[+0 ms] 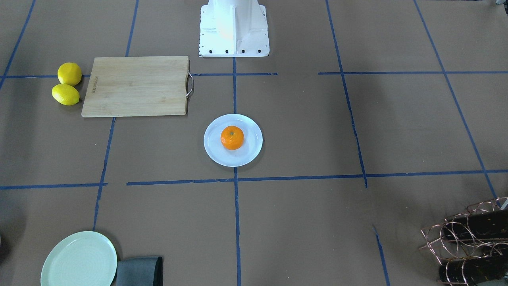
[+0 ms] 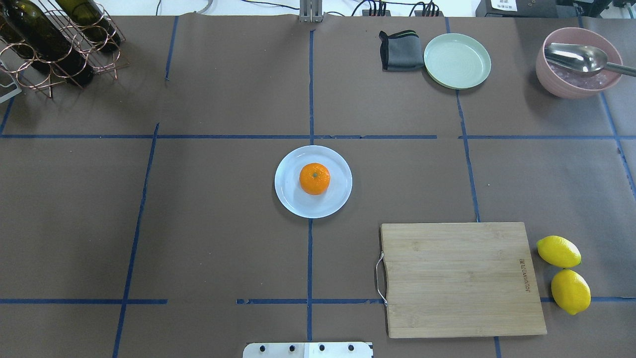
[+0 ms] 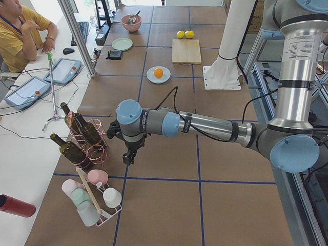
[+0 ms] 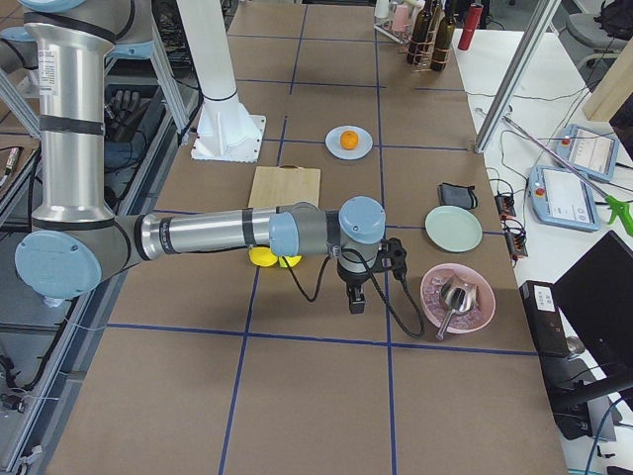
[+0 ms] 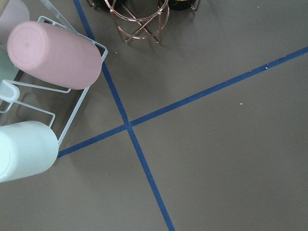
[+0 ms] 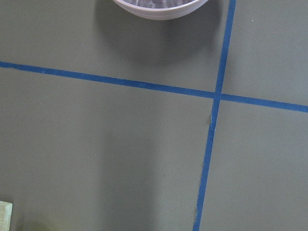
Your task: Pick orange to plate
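The orange rests in the middle of the small pale bluish-white plate at the table's centre, also seen from the front as the orange on the plate. Neither gripper is near it. My left gripper hangs over the table's left end beside the bottle rack, far from the orange. My right gripper hangs over the right end near the pink bowl, far from the orange. I cannot tell whether either gripper is open or shut.
A wooden cutting board lies on the near right with two lemons beside it. Far right stand a pale green plate, a grey cloth and a pink bowl with a spoon. A bottle rack and a cup rack stand at the left.
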`<control>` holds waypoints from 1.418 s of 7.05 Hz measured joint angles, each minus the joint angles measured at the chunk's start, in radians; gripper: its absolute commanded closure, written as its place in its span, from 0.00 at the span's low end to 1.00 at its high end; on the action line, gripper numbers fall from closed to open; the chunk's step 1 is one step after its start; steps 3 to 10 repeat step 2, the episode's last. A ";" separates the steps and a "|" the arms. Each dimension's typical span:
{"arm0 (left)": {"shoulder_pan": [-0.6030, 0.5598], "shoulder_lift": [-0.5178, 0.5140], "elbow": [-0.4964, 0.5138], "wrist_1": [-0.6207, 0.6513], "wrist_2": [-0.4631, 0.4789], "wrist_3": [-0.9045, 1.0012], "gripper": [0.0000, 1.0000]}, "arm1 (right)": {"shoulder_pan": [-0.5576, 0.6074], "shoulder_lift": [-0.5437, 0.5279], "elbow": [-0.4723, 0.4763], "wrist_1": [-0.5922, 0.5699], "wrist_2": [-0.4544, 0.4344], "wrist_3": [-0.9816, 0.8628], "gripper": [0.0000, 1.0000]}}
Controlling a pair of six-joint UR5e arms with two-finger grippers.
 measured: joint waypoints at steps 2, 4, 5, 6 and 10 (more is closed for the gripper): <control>0.000 -0.002 -0.003 0.002 0.000 -0.001 0.00 | 0.000 -0.001 0.000 0.000 -0.002 0.001 0.00; 0.000 -0.002 -0.003 0.002 0.000 -0.001 0.00 | 0.000 -0.001 0.000 0.000 -0.002 0.001 0.00; 0.000 -0.002 -0.003 0.002 0.000 -0.001 0.00 | 0.000 -0.001 0.000 0.000 -0.002 0.001 0.00; 0.000 -0.002 -0.003 0.002 0.000 -0.001 0.00 | 0.000 -0.001 0.000 0.000 -0.002 0.001 0.00; 0.000 -0.002 -0.003 0.002 0.000 -0.001 0.00 | 0.000 -0.001 0.000 0.000 -0.002 0.001 0.00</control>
